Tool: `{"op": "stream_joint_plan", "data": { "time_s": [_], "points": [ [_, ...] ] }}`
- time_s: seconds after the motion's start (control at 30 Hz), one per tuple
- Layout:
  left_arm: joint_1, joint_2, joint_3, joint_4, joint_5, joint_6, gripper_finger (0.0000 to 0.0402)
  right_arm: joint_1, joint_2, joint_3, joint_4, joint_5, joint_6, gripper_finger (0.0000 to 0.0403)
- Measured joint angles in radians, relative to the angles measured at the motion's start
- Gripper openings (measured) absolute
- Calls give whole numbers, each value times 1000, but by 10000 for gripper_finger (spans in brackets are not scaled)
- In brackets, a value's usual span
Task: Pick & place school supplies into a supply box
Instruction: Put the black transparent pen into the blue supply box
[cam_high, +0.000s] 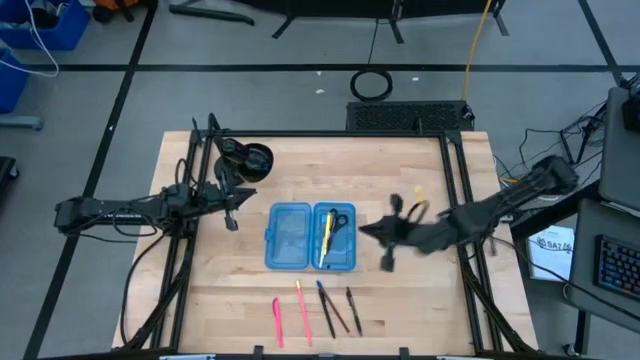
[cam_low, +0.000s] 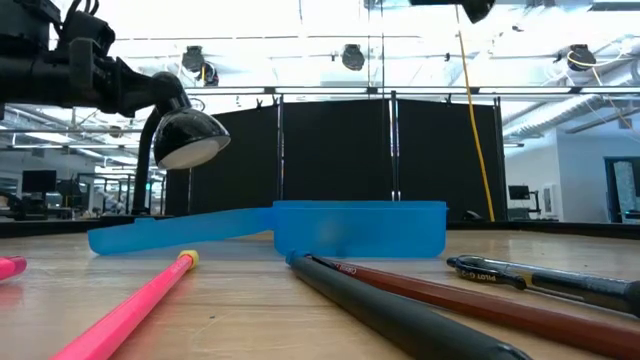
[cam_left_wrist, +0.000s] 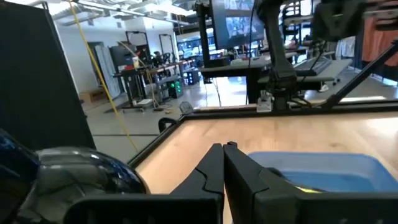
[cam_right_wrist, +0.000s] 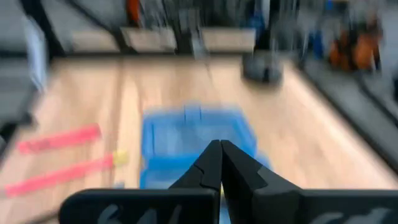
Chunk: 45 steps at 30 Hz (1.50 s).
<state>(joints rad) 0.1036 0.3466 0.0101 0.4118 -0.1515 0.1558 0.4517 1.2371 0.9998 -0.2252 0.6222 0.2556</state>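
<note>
Wooden table (cam_high: 420, 290), open supply box (cam_high: 290, 238), both pincers closed empty, "PILOT" readable on a black pen.

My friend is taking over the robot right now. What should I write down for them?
Left gripper: jaws shut, empty, left of the supply box, near the black round stand.
Right gripper: jaws shut, empty, right of the box.
The box lies open mid-table. Its right half holds the scissors and a yellow pen.
Left to do: two pink pens, a blue pen and two dark pens lie on the table in front of the box.
</note>
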Motion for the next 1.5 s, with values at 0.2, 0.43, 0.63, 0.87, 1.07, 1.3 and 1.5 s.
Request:
{"op": "stream_joint_plan", "data": {
  "time_s": [0.2, 0.43, 0.63, 0.87, 1.07, 1.3, 1.5],
  "points": [
    [0, 0, 0, -47, 0, 4, 3, 29, 374, 516, -634, -26, 398, 0],
    [0, 0, 0, -52, 1, -8, 25, 58, 655, 814, -858, -261, 781, 0],
    [0, 0, 0, -135, 1, 3, 30, 127, 798, 828, -823, -414, 1124, 0],
    [0, 0, 0, -147, 3, -2, 30, 228, 889, 828, -823, -322, 1485, 0],
    [0, 0, 0, -147, 3, -19, 31, 251, 907, 816, -769, -284, 1562, 20],
    [0, 0, 0, -147, 3, -37, 31, 232, 908, 748, -635, -283, 1541, 118],
    [0, 0, 0, -150, 4, -59, 31, 216, 909, 717, -627, -287, 1486, 172]
  ]
}}
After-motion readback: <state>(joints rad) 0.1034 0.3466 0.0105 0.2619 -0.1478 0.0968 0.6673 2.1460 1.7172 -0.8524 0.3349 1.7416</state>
